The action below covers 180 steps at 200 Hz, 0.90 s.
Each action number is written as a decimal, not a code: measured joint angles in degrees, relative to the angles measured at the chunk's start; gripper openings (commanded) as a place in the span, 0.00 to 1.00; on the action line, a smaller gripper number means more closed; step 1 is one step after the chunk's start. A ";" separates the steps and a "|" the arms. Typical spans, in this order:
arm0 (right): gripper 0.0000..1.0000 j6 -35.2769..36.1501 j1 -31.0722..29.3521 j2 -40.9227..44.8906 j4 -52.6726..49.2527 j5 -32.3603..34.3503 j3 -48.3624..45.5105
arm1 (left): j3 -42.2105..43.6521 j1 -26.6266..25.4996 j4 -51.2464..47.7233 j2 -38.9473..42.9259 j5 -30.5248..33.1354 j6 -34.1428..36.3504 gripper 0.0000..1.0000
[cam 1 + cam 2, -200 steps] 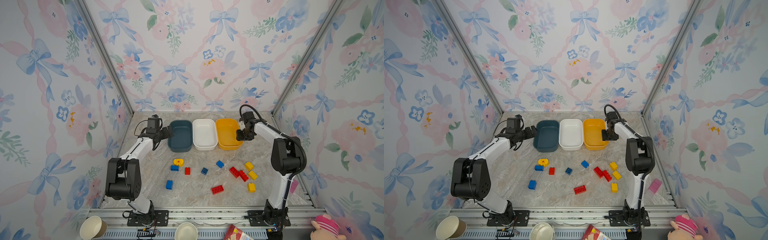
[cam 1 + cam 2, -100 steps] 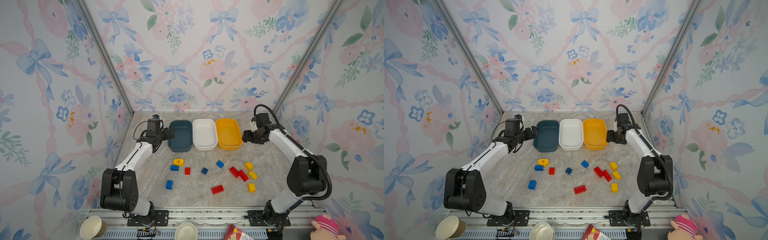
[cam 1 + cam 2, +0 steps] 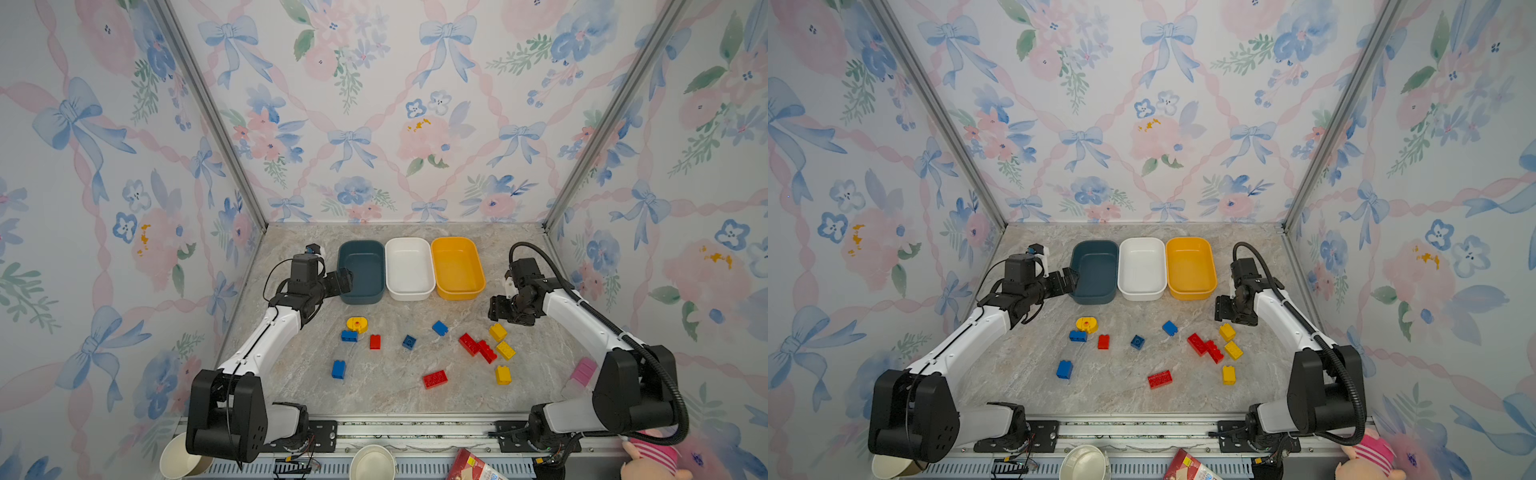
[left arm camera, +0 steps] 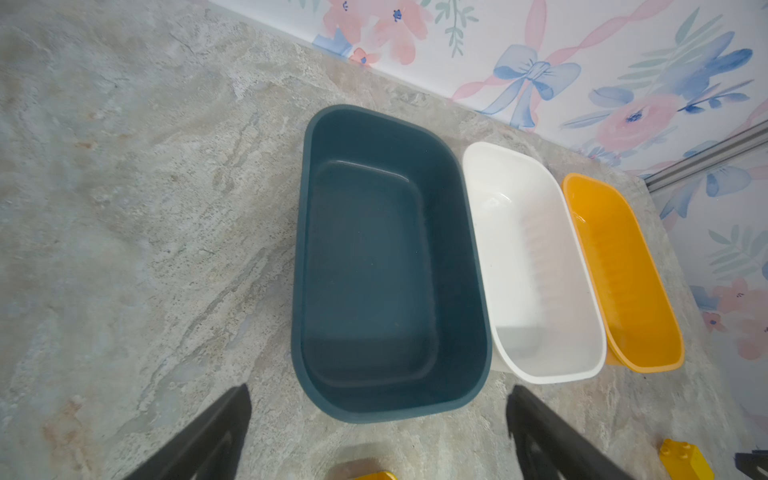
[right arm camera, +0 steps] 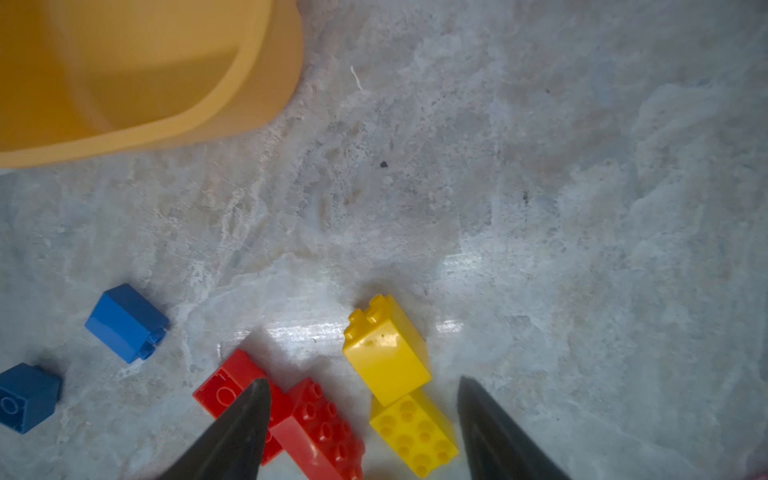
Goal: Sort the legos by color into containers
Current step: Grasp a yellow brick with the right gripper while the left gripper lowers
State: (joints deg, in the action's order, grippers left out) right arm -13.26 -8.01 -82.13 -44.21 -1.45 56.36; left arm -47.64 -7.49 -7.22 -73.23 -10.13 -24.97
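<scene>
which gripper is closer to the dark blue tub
Left. The left gripper is right beside the dark blue tub; the right gripper is far across, beyond the yellow tub.

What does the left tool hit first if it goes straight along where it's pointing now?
The dark blue tub. Its near end sits dead ahead of the open left tool. Height is unclear, so it might hit the wall or pass over the rim.

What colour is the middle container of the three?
The middle container is white, clearest in a top view.
</scene>
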 measured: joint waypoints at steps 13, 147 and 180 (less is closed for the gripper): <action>0.73 0.48 -0.33 -0.13 0.04 0.85 -0.72 | 0.96 0.00 0.04 0.55 -0.87 0.00 0.98; 0.42 6.62 -3.41 -9.94 3.89 4.20 -1.84 | 7.48 0.00 1.49 6.58 -2.51 -1.27 0.98; 0.27 6.84 -3.45 -9.94 3.93 4.94 -1.86 | 8.94 0.00 2.05 8.76 -2.32 -1.55 0.98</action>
State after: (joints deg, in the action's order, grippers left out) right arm -6.42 -11.46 -92.07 -40.27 3.49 54.50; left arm -38.70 -7.49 -5.17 -64.47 -12.45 -26.52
